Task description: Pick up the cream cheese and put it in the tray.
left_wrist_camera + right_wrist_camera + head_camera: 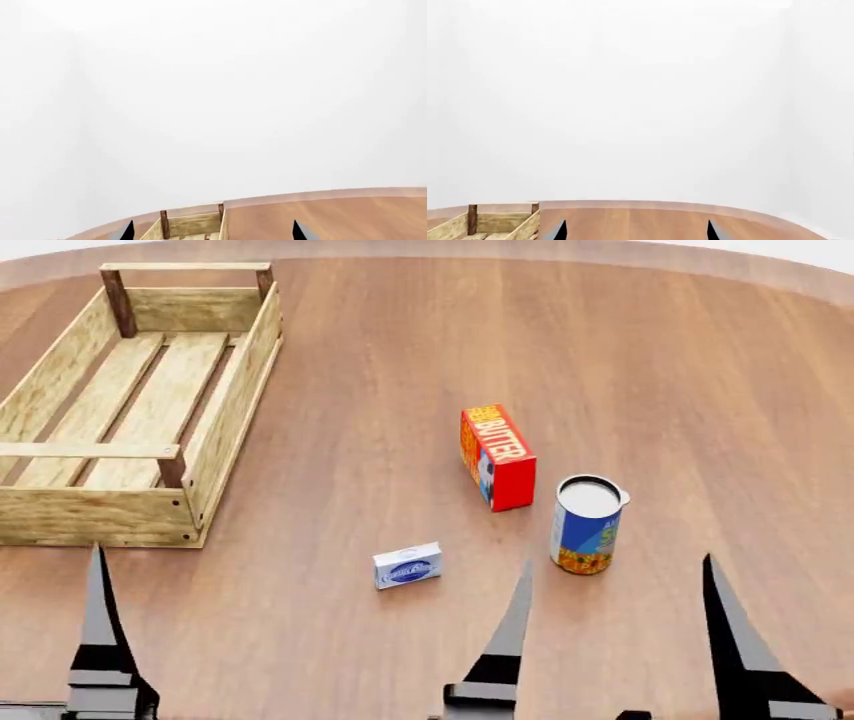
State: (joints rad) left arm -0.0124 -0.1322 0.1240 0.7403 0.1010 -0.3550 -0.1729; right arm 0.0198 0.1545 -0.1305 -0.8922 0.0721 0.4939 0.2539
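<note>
Cream cheese (407, 566) lies flat on the wood-grain table (641, 360), untouched: near side of the butter box (498, 457) and a bit toward the tray (134, 405), well apart from the tray itself. Can (587, 524) stands just on the butter box's other near side.

Right gripper (611, 625) is released, fingers spread wide, holding nothing. Cheese lies ahead of it and off toward its inner finger (505, 635), not between the fingers. Left gripper: only one finger (98, 625) visible in the head view, two tips apart in the left wrist view (212, 231), so it reads released and empty too.

My call: right arm is nearer, cheese is closer to its inner finger than to the left one. Box's long axis runs roughly crosswise to the butter box's long side, slightly skewed; pinch across the short side.

Shapes: cheese is a small flat white carton with a blue oval label, low profile, so little wall to grip. Tray is a slatted light-wood crate with dark corner posts, nothing in it.
</note>
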